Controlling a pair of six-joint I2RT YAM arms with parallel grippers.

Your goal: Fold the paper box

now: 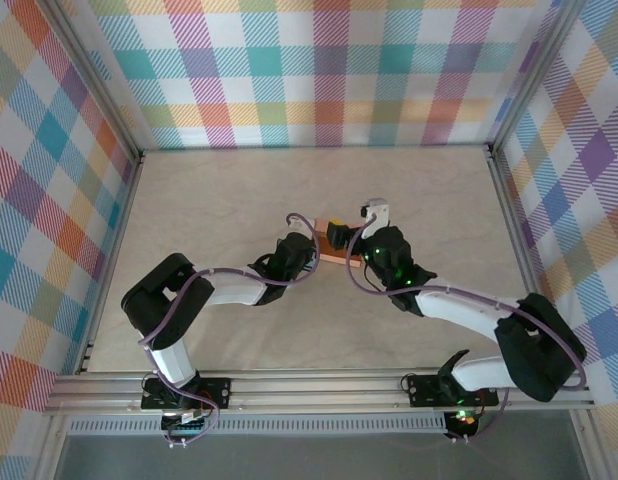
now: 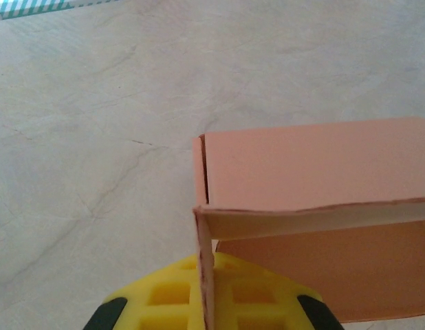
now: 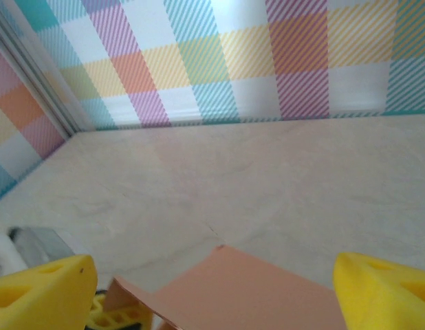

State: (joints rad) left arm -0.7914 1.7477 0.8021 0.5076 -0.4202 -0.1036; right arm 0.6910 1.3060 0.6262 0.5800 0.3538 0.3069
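Seen from above, the left arm (image 1: 229,290) rises from its base at about 7 o'clock on the near edge of the table (image 1: 239,190). It bends its elbow outward toward 8 o'clock and stretches its forearm toward 2 o'clock, ending just short of the table's middle. The right arm (image 1: 459,310) mirrors it from a base at about 5 o'clock, with the elbow pushed out toward 4 o'clock and the forearm reaching toward 10 o'clock, so the two wrists nearly meet. The left claw (image 2: 211,297) has its yellow fingers (image 2: 164,295) pressed together on a thin upright flap of the paper box (image 2: 315,168), whose edge runs straight down between them. From that flap the salmon-orange card spreads toward 3 o'clock as a top panel over a lower one, with an open gap between the two. The right claw (image 3: 212,292) hangs over the box from the other side. Its two yellow fingertips (image 3: 40,292) are spread wide, one at 8 o'clock and one at 4 o'clock of the right wrist view. A flat card panel lies between them and lower down, and I cannot tell whether either tip touches it. The box itself sits at the centre of the table, between the claws. Beyond it, toward 12 o'clock, bare pale tabletop runs to the checked wall (image 1: 319,70).
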